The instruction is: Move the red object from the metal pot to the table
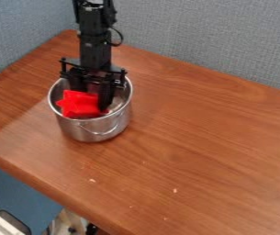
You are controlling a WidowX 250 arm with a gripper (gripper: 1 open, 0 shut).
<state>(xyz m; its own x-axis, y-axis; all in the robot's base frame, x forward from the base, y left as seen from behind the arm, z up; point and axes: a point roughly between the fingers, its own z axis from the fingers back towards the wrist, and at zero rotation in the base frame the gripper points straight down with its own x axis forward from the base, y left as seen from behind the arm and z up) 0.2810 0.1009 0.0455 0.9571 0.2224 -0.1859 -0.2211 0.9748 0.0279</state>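
The red object (80, 104) sits inside the metal pot (95, 131), toward the nine o'clock side of its opening. The robot's black hand (93, 93) reaches down into the pot beside it; whether its fingers are open, closed or gripping the red object cannot be told. The pot stands upright on the brown wooden table (204, 147), toward its ten o'clock side. A grey wall (216, 37) rises behind, at twelve o'clock.
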